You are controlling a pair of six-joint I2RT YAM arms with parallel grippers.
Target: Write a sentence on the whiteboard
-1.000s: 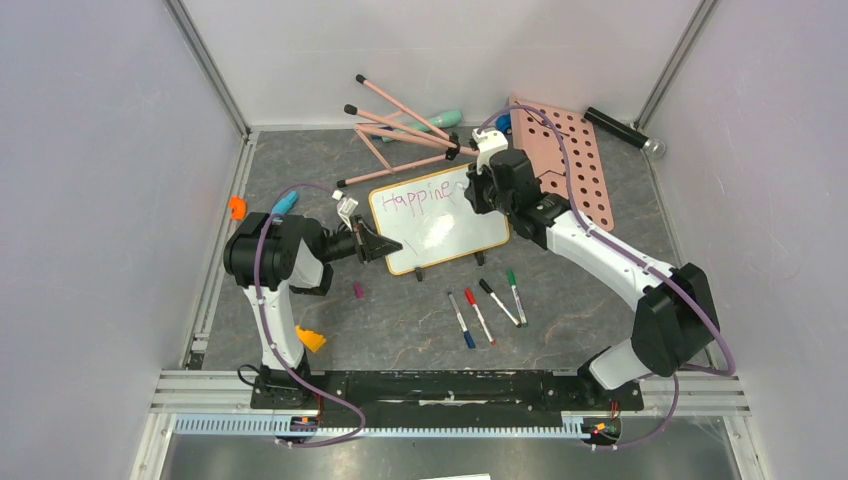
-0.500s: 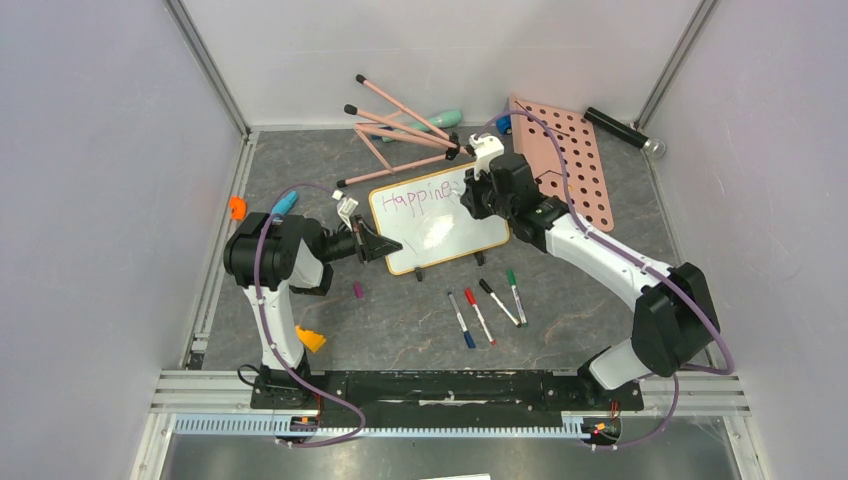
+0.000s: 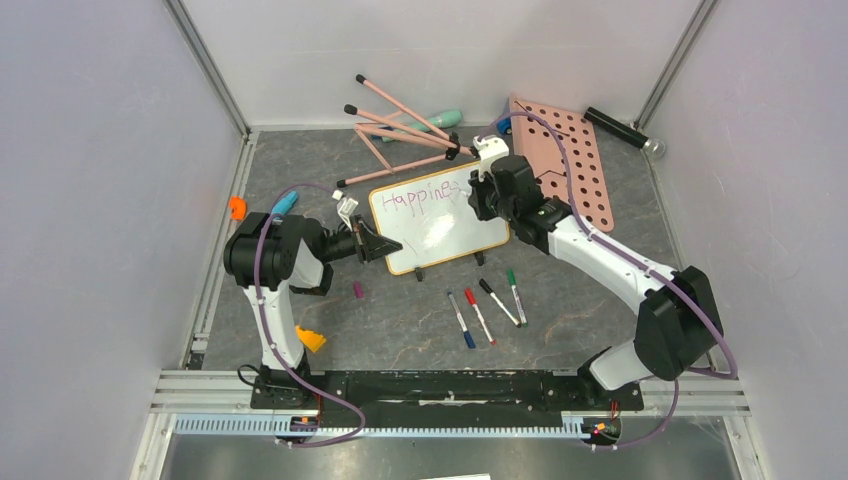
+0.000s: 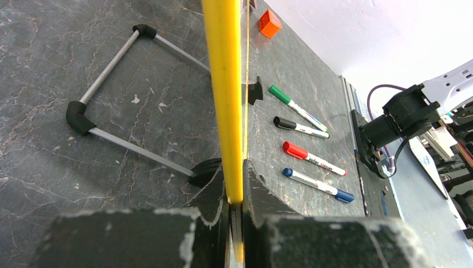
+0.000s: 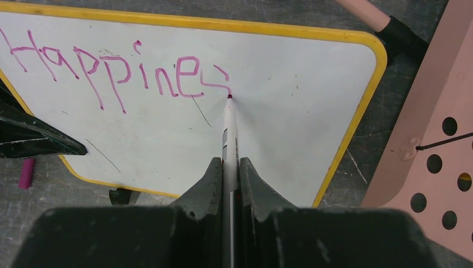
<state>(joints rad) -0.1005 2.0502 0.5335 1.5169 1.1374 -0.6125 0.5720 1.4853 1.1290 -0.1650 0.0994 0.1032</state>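
The whiteboard [image 3: 440,222] sits in the middle of the table, a little toward the far edge, its long side running slantwise from the left edge toward the far right corner. The left hand [image 3: 386,247] is clamped on the board's left rim. In the left wrist view that yellow rim [image 4: 223,84] runs edge-on between the two fingers [image 4: 257,195], which are pressed against it from both sides.

The right hand [image 3: 480,195] reaches in over the board's far right part and is closed tight on a purple-pink marker [image 5: 230,131]. The marker's tip touches the white surface at the end of the sentence [image 5: 114,70], which reads "Happines" in one line along the board's far edge. The rest of the board [image 5: 279,134] below the writing is bare apart from a few faint marks.

Toward the near edge, just in front of the board, four loose pens lie side by side: blue [image 3: 461,321], red [image 3: 479,316], black [image 3: 498,302] and green [image 3: 515,297]. A pink board with round holes [image 3: 572,160] lies near the far right corner, just beside the whiteboard's right end. A small purple cap [image 3: 358,290] lies on the table near the left hand.
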